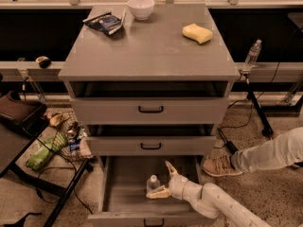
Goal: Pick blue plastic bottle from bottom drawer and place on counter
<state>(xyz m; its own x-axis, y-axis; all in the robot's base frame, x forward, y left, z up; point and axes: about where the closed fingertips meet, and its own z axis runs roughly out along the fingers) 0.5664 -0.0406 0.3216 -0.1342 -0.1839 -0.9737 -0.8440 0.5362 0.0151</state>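
The bottom drawer (118, 195) is pulled out. The blue plastic bottle (152, 184), clear with a white cap, stands upright in its middle. My gripper (163, 179) reaches into the drawer from the lower right and is open: one finger points up at the bottle's right, the other lies in front of the bottle's base, close to it. The counter (151, 44) is the cabinet's grey top, above the three drawers.
On the counter are a white bowl (141, 7), a dark snack bag (105, 22) and a yellow sponge (197, 33). Another clear bottle (252, 54) stands on a rail at the right. A person's leg and shoe (222, 166) are right of the drawer. Clutter and a green bag (45, 151) lie at the left.
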